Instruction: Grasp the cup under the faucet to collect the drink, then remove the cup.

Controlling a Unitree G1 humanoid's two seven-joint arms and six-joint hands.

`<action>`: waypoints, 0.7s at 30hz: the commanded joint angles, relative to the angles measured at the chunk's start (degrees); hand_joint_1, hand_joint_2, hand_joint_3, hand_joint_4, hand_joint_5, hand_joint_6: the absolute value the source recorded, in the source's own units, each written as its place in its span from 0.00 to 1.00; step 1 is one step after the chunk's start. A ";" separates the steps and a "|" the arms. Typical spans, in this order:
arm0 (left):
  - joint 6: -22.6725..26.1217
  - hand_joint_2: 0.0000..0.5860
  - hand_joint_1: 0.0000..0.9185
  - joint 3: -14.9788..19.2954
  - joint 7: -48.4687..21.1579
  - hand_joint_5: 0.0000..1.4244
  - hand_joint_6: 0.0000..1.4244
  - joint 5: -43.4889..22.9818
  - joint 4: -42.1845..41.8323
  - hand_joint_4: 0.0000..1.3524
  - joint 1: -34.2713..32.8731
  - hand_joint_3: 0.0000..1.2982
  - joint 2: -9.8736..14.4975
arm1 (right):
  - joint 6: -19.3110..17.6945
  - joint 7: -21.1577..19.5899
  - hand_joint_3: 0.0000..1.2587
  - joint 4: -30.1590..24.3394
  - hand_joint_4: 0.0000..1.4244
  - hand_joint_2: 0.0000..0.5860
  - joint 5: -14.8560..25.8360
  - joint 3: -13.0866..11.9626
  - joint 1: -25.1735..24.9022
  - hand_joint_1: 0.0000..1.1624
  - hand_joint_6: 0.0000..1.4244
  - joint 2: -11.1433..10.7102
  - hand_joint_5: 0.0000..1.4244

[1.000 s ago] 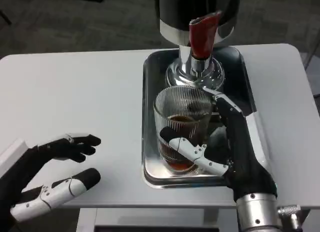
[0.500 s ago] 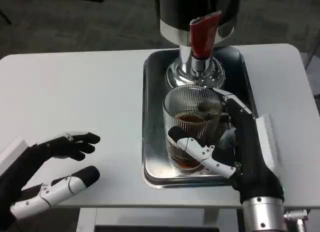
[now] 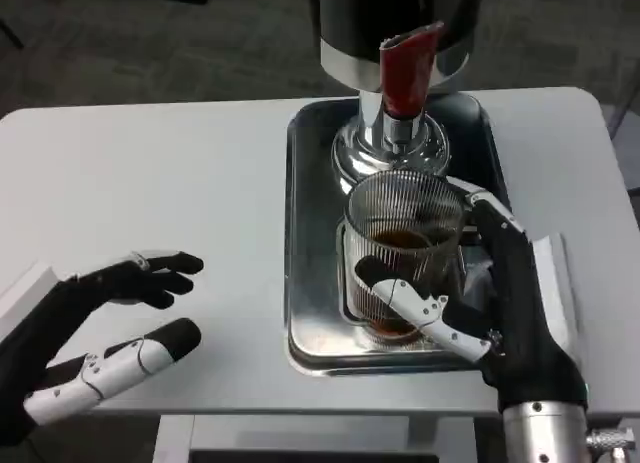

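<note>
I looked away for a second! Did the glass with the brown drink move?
Yes. The right hand has carried the ribbed glass cup to the picture's right above the steel tray, so it now is more squarely below the red-handled faucet.

- The cup (image 3: 402, 253) is held above the tray (image 3: 310, 233), just before the faucet (image 3: 405, 73).
- My right hand (image 3: 490, 293) wraps it.
- My left hand (image 3: 100, 328) lies well left, seemingly above the table (image 3: 150, 183).

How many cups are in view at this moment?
1. A ribbed glass cup holding dark drink is held above the metal tray just in front of the faucet, gripped by the right hand. The dispenser could hide things behind it.
</note>
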 commanded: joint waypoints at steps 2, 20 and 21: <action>-0.55 0.20 0.10 -0.69 -0.76 0.24 0.19 -0.46 0.64 0.24 -0.98 0.23 1.29 | -1.77 0.21 0.60 -1.53 0.67 0.36 0.13 -0.75 2.09 0.65 1.00 -0.84 0.80; -0.66 0.20 0.09 -3.48 -1.06 0.24 0.19 -0.72 1.98 0.24 -6.75 0.23 1.95 | -5.34 -0.64 0.73 -4.74 0.79 0.34 1.52 -3.75 5.99 0.70 1.00 -1.16 0.94; -0.69 0.20 0.09 -3.59 -1.04 0.24 0.19 -0.80 2.04 0.24 -6.98 0.23 1.97 | -5.55 -0.55 0.74 -5.04 0.80 0.34 1.73 -3.95 6.15 0.70 1.00 -1.13 0.94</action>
